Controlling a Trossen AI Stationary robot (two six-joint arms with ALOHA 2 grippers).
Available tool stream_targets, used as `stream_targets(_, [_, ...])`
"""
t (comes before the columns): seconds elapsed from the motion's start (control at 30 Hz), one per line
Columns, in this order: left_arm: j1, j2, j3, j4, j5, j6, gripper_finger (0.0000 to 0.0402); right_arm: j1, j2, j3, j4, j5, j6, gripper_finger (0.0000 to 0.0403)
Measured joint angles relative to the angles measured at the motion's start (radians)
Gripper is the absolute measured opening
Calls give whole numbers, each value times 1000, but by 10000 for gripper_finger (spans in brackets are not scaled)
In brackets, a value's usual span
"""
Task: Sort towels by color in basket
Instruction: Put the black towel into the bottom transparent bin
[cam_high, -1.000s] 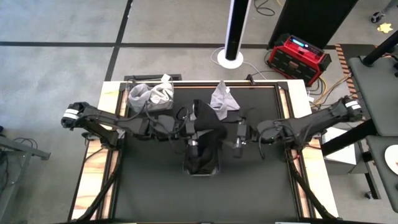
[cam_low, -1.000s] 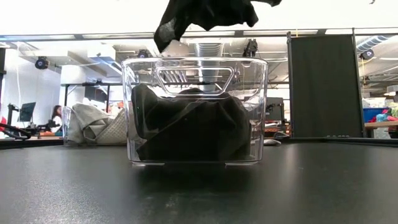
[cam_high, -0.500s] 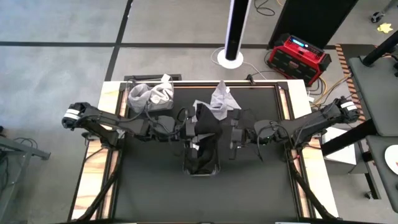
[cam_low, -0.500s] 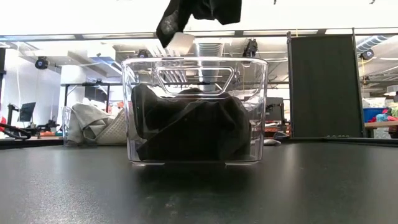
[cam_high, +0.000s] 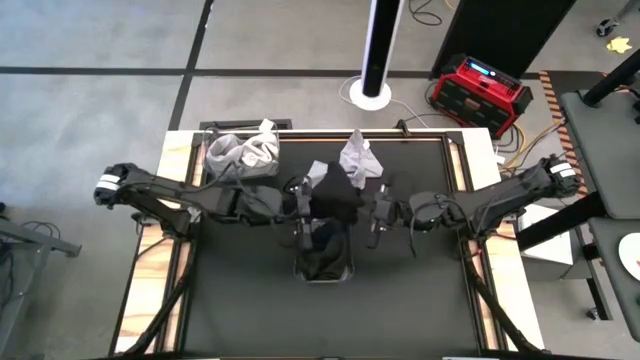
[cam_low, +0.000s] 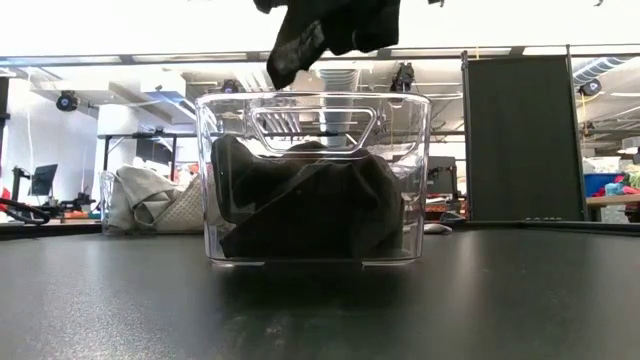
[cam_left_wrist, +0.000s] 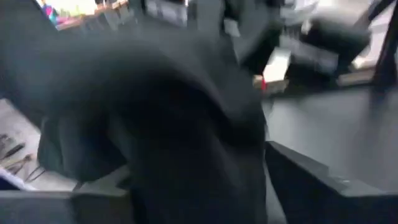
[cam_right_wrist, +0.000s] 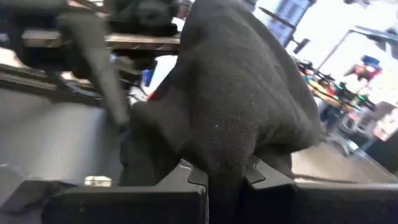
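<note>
I have a black towel (cam_high: 337, 193) up in the air between both arms, bunched above the far end of the clear basket (cam_low: 313, 180), and from the low view its loose corner dangles just over the rim. My right gripper (cam_right_wrist: 217, 180) is clamped on the cloth; the right wrist view shows the fingers pinching a fold. My left gripper (cam_high: 303, 200) sits right against the towel's other side, but its wrist view is all dark blur, so I cannot tell whether those fingers are closed on it or not.

More black towels (cam_low: 310, 210) fill the basket. The grey towels (cam_high: 242, 152) sit heaped at the far left corner of the table (cam_high: 240, 320), and a light one (cam_high: 358, 157) lies just beyond the basket.

My worry: that hanging corner could snag the rim and tug the light basket sideways as I carry the cloth off. If the two arms pull apart unevenly, the fold may slip from the right fingers and drop short of its pile.

Against half a second ago, the towel is more balled up, and its dangling tail hangs a little further right and lower.
</note>
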Motion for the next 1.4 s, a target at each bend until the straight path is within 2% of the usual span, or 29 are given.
stream_targets(0.17, [0,-24,0,-149,-119,-25,302,0,-43,0,-75,83,33,11])
stream_targets(0.23, [0,-35,0,-196,-181,-45,312,0,-65,1,-113,111,57,11])
stream_targets(0.3, [1,-46,0,-211,-199,-50,314,0,-83,16,-209,127,100,11])
stream_targets(0.37, [1,-52,0,-177,-134,-16,312,-3,-89,46,-306,121,142,11])
stream_targets(0.43, [0,-51,0,-119,-22,54,307,-5,-86,69,-393,86,177,11])
stream_targets(0.5, [0,-48,0,-62,48,128,303,-7,-72,90,-432,52,199,11])
stream_targets(0.77, [9,-47,2,120,75,360,298,-7,-28,114,-467,30,224,12])
stream_targets(1.03, [85,-15,6,115,188,375,298,-7,-27,117,-470,26,224,12])
stream_targets(1.2, [137,26,6,110,237,362,297,-7,-27,117,-461,-31,209,12])
stream_targets(1.3, [149,47,6,117,326,347,297,-7,-27,117,-435,-32,204,12])
stream_targets(1.4, [149,69,6,112,340,343,297,-7,-27,117,-431,-32,195,12])
